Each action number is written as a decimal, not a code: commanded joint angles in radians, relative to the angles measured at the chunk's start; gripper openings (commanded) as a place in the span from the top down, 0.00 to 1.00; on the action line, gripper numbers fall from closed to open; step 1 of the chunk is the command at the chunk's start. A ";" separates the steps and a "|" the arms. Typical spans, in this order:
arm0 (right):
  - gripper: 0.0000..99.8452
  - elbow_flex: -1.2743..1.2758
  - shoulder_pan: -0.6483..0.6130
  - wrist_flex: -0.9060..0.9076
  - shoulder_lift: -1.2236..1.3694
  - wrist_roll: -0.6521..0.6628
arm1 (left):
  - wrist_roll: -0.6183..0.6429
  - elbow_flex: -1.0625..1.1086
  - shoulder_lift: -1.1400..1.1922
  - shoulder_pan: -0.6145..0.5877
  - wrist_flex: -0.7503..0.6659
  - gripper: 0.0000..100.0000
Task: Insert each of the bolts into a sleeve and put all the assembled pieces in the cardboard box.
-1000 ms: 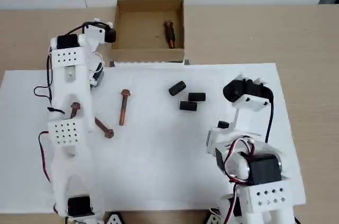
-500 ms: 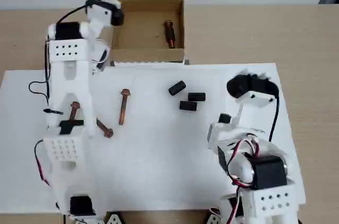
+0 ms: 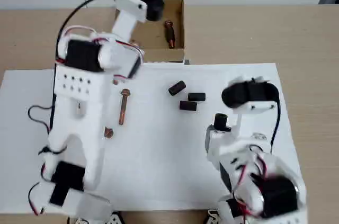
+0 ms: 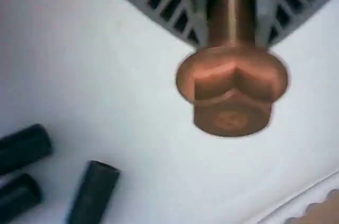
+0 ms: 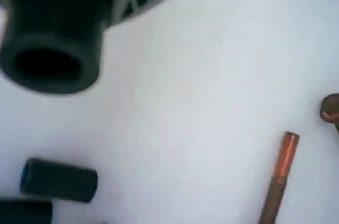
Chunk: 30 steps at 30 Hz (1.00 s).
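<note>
Left gripper (image 4: 231, 1), held high, grips a bolt (image 4: 231, 89); right gripper (image 5: 74, 1) grips a sleeve (image 5: 53, 57)

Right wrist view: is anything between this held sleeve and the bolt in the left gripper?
Only three loose sleeves lying flat on the paper between them; the held sleeve and bolt hang above, so probably no block.

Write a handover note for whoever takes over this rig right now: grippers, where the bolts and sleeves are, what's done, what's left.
Left gripper: fingers shut on a held bolt. Right gripper: fingers shut on a held sleeve.
On the white paper: three loose sleeves, one whole bolt, and a bolt head showing beside the left arm.
Done: one piece, apparently sleeved, lies in the cardboard box.
Left: join the held pair, box it, then the rest.
</note>
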 commanded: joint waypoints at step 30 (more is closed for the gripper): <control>1.00 0.453 -0.010 -0.303 -0.503 0.101 | 0.408 1.320 -1.567 0.097 -0.522 1.00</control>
